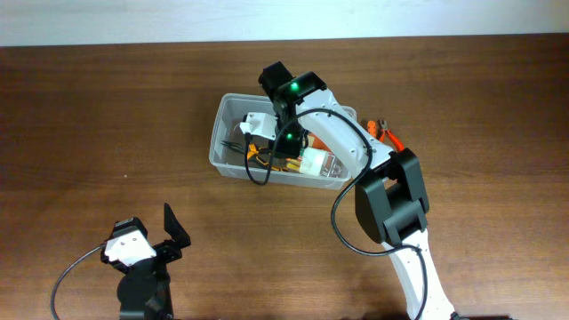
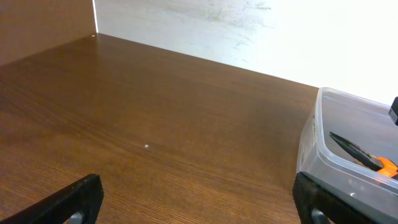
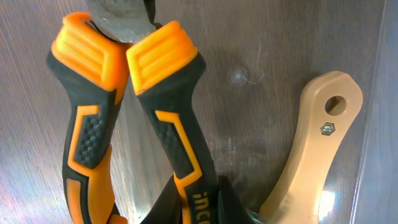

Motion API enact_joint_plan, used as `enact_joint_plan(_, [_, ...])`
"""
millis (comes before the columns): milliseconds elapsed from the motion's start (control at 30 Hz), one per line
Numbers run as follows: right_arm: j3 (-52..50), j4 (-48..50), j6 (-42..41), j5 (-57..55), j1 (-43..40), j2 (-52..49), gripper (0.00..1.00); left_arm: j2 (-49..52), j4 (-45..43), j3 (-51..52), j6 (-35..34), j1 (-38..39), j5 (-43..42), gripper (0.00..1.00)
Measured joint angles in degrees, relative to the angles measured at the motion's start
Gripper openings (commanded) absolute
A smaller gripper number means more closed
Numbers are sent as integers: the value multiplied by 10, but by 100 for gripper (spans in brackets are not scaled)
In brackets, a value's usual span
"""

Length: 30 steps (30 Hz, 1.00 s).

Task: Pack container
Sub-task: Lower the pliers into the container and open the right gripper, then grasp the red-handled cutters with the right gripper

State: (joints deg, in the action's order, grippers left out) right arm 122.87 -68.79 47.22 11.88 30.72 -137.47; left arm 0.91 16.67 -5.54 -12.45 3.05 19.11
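Note:
The container (image 1: 216, 145) is a clear plastic bin at the table's middle back; its corner also shows in the left wrist view (image 2: 316, 144). My right gripper (image 1: 283, 156) reaches down inside it and is shut on one handle of orange-and-black pliers (image 3: 166, 118), fingers (image 3: 199, 202) either side of that handle. The pliers are held above the bin floor next to a beige-handled tool (image 3: 311, 143). Pliers tips show over the bin's near rim in the left wrist view (image 2: 364, 155). My left gripper (image 1: 151, 233) is open and empty near the front left, over bare wood (image 2: 196, 199).
A white object (image 1: 313, 163) lies in the bin. An orange-handled tool (image 1: 388, 134) lies on the table just right of the bin. The table's back edge meets a white wall (image 2: 249, 31).

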Motion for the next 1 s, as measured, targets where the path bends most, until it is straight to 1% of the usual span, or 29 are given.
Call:
enact_joint_plan(33, [0, 0, -1, 0, 0, 0, 29, 0, 0, 0, 0, 0, 0, 99])
enact_joint_plan(67, [0, 0, 1, 0, 0, 0, 34, 0, 0, 0, 0, 0, 0, 99])
enact_joint_plan(100, [0, -1, 1, 0, 0, 0, 36, 0, 0, 0, 0, 0, 0, 99])
enact_joint_plan(267, [0, 8, -8, 0, 1, 0, 35, 0, 0, 0, 0, 0, 0, 99])
enact_joint_plan(400, [16, 10, -43, -19, 1, 0, 34, 0, 0, 0, 0, 0, 0, 99])
enact_joint_plan(467, [43, 9, -72, -40, 0, 2, 35, 0, 0, 0, 0, 0, 0, 99])
enact_joint_plan(533, [84, 5, -113, -69, -5, 12, 53, 0, 0, 0, 0, 0, 0, 99])
enact_joint_plan(567, [104, 2, -129, -80, -9, 21, 68, 0, 0, 0, 0, 0, 0, 99])
enact_joint_plan(600, [127, -1, -151, -90, -17, 31, 78, 0, 0, 0, 0, 0, 0, 99])
enact_joint_plan(633, [153, -3, -180, -97, -29, 45, 80, 0, 0, 0, 0, 0, 0, 99])
enact_joint_plan(700, [196, -10, -225, -105, -60, 74, 79, 0, 0, 0, 0, 0, 0, 99])
enact_joint_plan(800, [247, -25, -288, -115, -141, 126, 79, 0, 0, 0, 0, 0, 0, 99])
enact_joint_plan(867, [259, -48, -341, -121, -204, 149, 84, 0, 0, 0, 0, 0, 0, 99])
enact_joint_plan(900, [260, -67, -378, -125, -238, 155, 85, 0, 0, 0, 0, 0, 0, 99])
enact_joint_plan(933, [258, -86, -416, -128, -271, 154, 84, 0, 0, 0, 0, 0, 0, 99])
enact_joint_plan(967, [253, -98, -436, -131, -291, 152, 83, 0, 0, 0, 0, 0, 0, 99])
enact_joint_plan(1000, [240, -112, -470, -132, -317, 145, 81, 0, 0, 0, 0, 0, 0, 99])
